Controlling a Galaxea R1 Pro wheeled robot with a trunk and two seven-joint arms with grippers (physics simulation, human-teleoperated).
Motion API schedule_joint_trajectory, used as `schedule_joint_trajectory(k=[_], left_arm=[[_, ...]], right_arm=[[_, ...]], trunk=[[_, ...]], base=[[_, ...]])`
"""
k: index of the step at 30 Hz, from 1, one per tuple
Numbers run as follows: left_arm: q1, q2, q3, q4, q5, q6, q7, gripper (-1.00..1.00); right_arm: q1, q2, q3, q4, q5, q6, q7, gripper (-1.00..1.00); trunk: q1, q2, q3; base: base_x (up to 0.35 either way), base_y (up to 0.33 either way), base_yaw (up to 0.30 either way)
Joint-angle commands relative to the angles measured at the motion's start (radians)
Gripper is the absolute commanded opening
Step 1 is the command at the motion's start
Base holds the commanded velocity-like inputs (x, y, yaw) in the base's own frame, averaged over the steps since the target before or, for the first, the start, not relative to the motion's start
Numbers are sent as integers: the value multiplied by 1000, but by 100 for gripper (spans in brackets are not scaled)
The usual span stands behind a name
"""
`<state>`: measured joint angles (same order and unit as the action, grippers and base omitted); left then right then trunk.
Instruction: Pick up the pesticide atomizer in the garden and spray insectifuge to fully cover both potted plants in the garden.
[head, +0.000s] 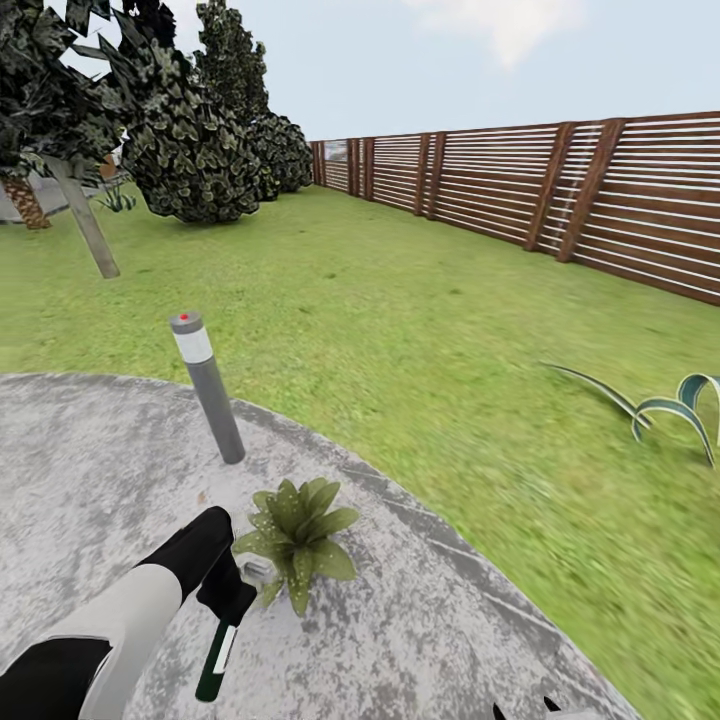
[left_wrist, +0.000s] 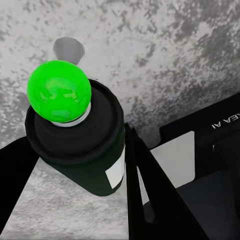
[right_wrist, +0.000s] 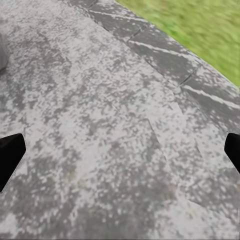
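My left gripper (head: 228, 598) is shut on the pesticide atomizer (head: 214, 658), a slim dark green bottle with a white stripe. Its pale grey nozzle end (head: 258, 570) points at one potted plant (head: 298, 530), a low green rosette on the paved patio (head: 80, 470), almost touching its leaves. In the left wrist view the atomizer (left_wrist: 85, 150) sits between the black fingers (left_wrist: 142, 185), bright green round end toward the camera. My right gripper (right_wrist: 120, 155) is open over bare paving, and its tips (head: 520, 712) peek in at the bottom edge of the head view.
A grey bollard lamp (head: 208, 385) with a red dot stands just behind the plant. Lawn (head: 420, 330) runs to a slatted wooden fence (head: 560, 190). A striped agave (head: 660, 405) grows at the right, and dark trees (head: 190, 130) at the back left.
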<state>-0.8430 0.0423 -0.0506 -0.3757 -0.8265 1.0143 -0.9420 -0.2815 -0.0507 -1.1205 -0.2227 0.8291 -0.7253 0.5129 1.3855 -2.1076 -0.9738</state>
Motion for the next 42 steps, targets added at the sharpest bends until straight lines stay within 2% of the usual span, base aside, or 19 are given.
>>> schedule_joint_trajectory(k=[1,7,14,21,29,36,42], left_arm=[[-1,1,-5,-2,-5,4,-9,-100],[-8,0,-3,-2,-5,4,-9,-100],[-7,-4,-5,-2,-5,4,-9,-100],[-6,-2,-5,-2,-5,4,-9,-100],[-7,0,-4,-2,-5,4,-9,-100],[-6,-4,-5,-2,-5,4,-9,-100],[-6,-3,-5,-2,-5,4,-9,-100]], right_arm=[[-1,0,-8,0,2,-2,9,100],[-1,0,-8,0,2,-2,9,100],[-1,-1,-8,-1,2,-2,9,100],[-1,-14,-8,-2,2,-2,9,100],[-1,-11,-7,-1,2,-2,9,100],[-1,-11,-7,0,2,-2,9,100],[-1,-11,-7,0,2,-2,9,100]], trunk=[[0,0,-1],[0,0,-1],[0,0,-1],[0,0,-1],[0,0,-1],[0,0,-1],[0,0,-1]], base=[[0,0,276],[28,-13,277],[187,-187,268],[100,-264,30],[77,-268,11],[11,-267,247],[0,-58,273]])
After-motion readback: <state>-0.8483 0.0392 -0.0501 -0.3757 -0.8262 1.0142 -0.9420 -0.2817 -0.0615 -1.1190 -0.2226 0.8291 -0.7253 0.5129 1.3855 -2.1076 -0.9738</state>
